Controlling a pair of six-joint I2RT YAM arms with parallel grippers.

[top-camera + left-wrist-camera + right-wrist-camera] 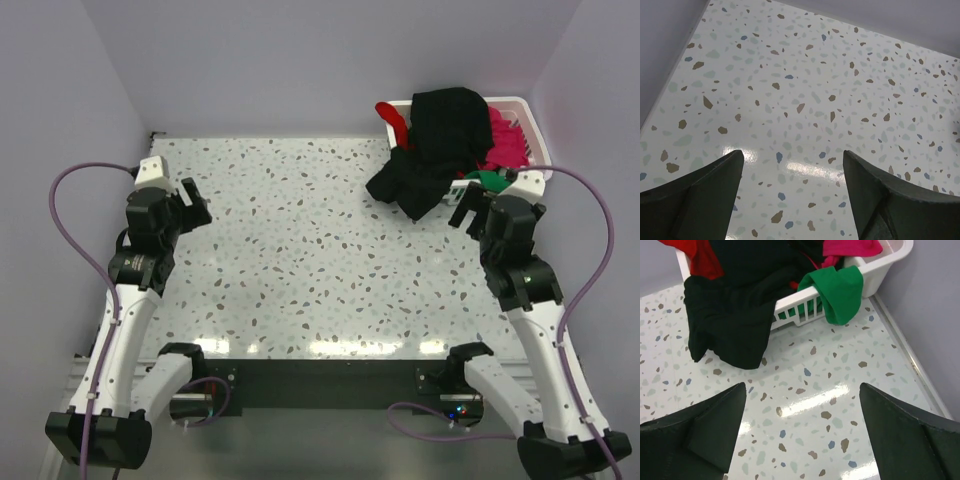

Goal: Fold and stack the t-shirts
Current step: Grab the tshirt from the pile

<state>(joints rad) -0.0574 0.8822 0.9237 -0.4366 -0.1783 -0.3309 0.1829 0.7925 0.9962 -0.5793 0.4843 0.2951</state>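
A large black t-shirt (435, 145) hangs over the front of the white basket (528, 148) at the back right, its lower part on the table; it also shows in the right wrist view (735, 315). Red (393, 118), magenta-pink (505, 140) and green (492, 180) shirts lie in the basket; the green one (840, 292) droops over the rim (875, 270). My right gripper (468, 208) is open and empty, just in front of the basket; in its wrist view (802, 390) it hovers over bare table. My left gripper (195, 205) is open and empty at the table's left side, over bare table (792, 157).
The speckled table (300, 250) is bounded by lilac walls at the back and both sides. The basket sits in the back right corner against the right wall. A table edge strip (910, 360) runs beside the right gripper.
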